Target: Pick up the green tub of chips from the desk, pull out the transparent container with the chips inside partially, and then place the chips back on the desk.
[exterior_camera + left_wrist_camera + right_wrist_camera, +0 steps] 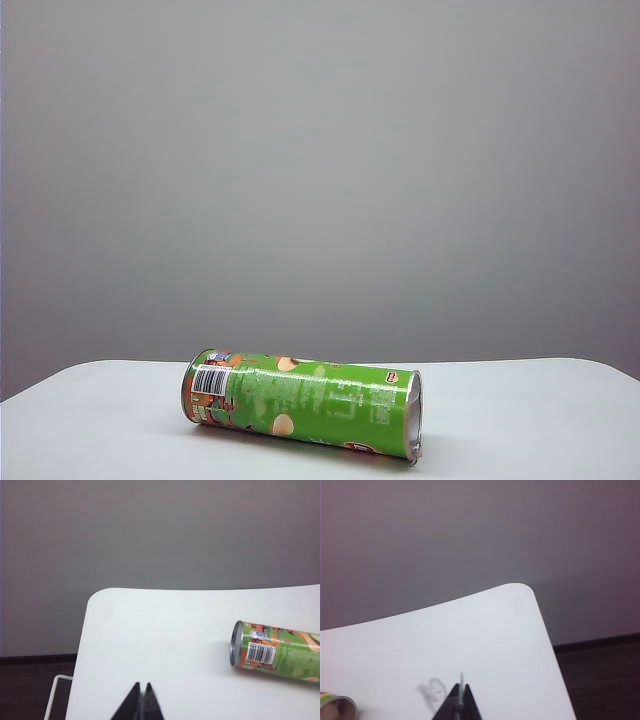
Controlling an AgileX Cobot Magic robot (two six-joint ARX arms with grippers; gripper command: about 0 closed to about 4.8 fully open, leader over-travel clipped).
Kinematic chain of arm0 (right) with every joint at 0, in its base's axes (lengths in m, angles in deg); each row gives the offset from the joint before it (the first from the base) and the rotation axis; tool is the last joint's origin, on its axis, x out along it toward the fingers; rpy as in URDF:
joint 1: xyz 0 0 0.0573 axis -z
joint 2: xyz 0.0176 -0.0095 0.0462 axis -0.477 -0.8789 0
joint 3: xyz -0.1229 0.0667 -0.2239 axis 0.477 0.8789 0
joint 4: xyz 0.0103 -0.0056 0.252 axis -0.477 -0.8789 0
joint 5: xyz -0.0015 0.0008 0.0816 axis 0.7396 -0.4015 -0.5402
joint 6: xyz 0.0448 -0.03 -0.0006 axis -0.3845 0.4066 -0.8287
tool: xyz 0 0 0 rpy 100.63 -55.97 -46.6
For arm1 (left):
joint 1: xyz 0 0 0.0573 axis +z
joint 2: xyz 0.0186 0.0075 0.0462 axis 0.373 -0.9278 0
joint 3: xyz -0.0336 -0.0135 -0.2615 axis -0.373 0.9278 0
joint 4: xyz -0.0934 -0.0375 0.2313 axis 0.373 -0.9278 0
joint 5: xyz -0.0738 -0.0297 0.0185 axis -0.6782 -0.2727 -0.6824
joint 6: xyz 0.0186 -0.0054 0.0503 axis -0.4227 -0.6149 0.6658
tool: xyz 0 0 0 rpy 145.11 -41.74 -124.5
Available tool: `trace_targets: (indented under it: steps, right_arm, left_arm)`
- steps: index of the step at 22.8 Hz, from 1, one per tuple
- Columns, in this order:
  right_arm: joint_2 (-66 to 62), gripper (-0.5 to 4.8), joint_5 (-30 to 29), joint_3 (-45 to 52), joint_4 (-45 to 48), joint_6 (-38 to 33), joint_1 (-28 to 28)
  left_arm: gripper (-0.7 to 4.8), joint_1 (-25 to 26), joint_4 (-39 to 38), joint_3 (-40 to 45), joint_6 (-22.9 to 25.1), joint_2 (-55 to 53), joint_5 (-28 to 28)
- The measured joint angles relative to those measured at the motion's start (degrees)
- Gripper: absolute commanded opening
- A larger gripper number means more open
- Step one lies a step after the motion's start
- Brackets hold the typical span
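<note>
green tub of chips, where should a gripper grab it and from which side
Probably around the middle of the green tub of chips, coming down from above. It lies on its side on the desk, so its round body offers two opposite curved flanks, and a mid-length grip would keep it balanced and leave its open end, on the right in the exterior view, free. Both the left gripper and right gripper are shut and away from it.

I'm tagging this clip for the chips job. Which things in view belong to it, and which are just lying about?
Belongs to the job:
- green tub of chips, lying on its side
- desk
- left gripper, shut, short of the tub
- right gripper, shut, well short of the tub

Just lying about:
- white wire frame off the desk's edge
- faint smudge on the desk
</note>
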Motion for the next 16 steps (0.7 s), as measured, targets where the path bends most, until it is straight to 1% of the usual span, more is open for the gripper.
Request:
trace_targets:
  steps: [2,3,4,7,10,11,12,13,16]
  right_arm:
    - [0.0,0.00,0.0,0.0,0.0,0.0,0.0]
    - [0.0,0.00,0.0,0.0,0.0,0.0,0.0]
    - [0.0,0.00,0.0,0.0,0.0,0.0,0.0]
    - [0.0,0.00,0.0,0.0,0.0,0.0,0.0]
    - [0.0,-0.01,0.0,0.0,0.0,0.0,0.0]
    - [0.0,-0.01,0.0,0.0,0.0,0.0,0.0]
    - [0.0,-0.01,0.0,0.0,0.0,0.0,0.0]
    - [0.0,0.00,0.0,0.0,0.0,0.0,0.0]
    - [0.0,-0.01,-0.1,0.0,0.0,0.0,0.0]
  left_arm:
    - [0.01,0.0,0.6,0.0,0.0,0.0,0.0]
    - [0.24,0.0,1.1,0.0,0.0,0.0,0.0]
    - [0.35,0.0,2.4,0.0,0.0,0.0,0.0]
    - [0.35,0.0,6.1,0.0,0.0,0.0,-1.7]
    - [0.35,0.0,8.3,0.0,0.0,0.0,-5.2]
    - [0.35,0.0,8.8,-0.3,-0.1,-0.1,-7.9]
    - [0.35,0.0,8.8,-0.6,-0.2,-0.1,-8.9]
    - [0.35,0.0,8.7,-2.4,-1.1,-0.3,-9.8]
    - [0.35,0.0,9.0,-6.8,-2.4,-0.6,-9.8]
